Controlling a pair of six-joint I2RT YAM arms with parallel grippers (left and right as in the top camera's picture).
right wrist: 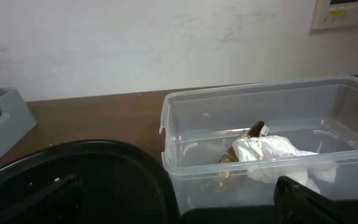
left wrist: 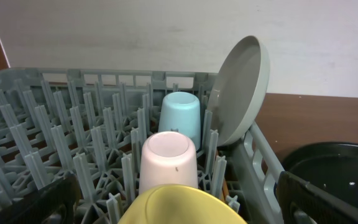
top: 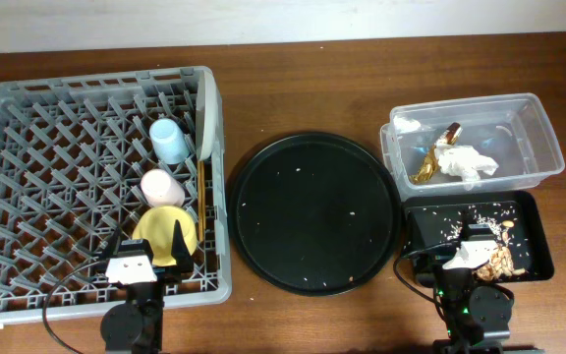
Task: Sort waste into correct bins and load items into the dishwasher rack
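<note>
the job looks all but finished. in the dishwasher rack (top: 57, 167) on the left of the bench (top: 293, 69), a row runs along the right wall: the blue cup (top: 169, 141) farthest, then the pink cup (top: 161, 188), then the yellow bowl (top: 165, 236) nearest. the grey-green plate (top: 207, 113) stands on edge against that wall beside the blue cup. a thin tan strip by the same wall may be the chopsticks, but i cannot tell. on the right, the clear tub (top: 543, 138) holds the crumpled napkin (top: 465, 160) and the gold foil wrapper (top: 428, 169). just nearer, the shallow black tray (top: 427, 221) holds the beige food scraps (top: 502, 261). the round black tray (top: 312, 197) in the middle carries only a few pale crumbs, which seem to be the only waste left, if they count. the left fingers (left wrist: 328, 202) are spread wide and pinch nothing, hanging over the near end of the rack above the bowl. the right fingers (right wrist: 328, 199) are likewise spread and empty, high over the black tray and facing the tub. no brand or label can be read: the wrapper's print is too small, and a pale wall panel (right wrist: 347, 12) at the far right shows only illegible marks.
</note>
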